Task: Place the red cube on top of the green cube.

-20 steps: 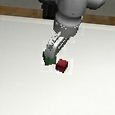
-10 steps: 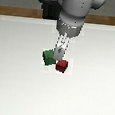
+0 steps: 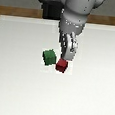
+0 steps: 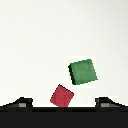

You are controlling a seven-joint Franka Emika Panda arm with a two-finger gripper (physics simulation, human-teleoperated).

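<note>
A: Nearest the viewer in the exterior view, what lies on the table [image 3: 19, 95]?

B: A broad bare stretch of white surface first. Then the red cube [image 3: 62, 66], one only, small, dark and matte. I see no writing, brand or label on it, nor on anything else here.

A: And the green one?

B: One green cube [image 3: 49, 56], somewhat larger, resting on the table just beside the red cube, a little farther back and toward the exterior view's left. Their corners look close; whether they touch I cannot tell. In the wrist view the red cube [image 4: 62, 95] sits turned at an angle and the green cube [image 4: 83, 71] lies near it, with a thin gap showing between them.

A: The pincer?

B: The pincer [image 3: 66, 58] hangs right above the red cube, at the end of the single grey arm [image 3: 77, 17]. In the wrist view the two fingertips [image 4: 20, 102] stand well apart with the red cube between them, neither pad pressed against it. So it is spread wide, clamped on nothing.

A: Farther back?

B: The arm's dark base [image 3: 52, 10] at the table's far edge, and a brown strip of floor [image 3: 13, 10] beyond.
</note>
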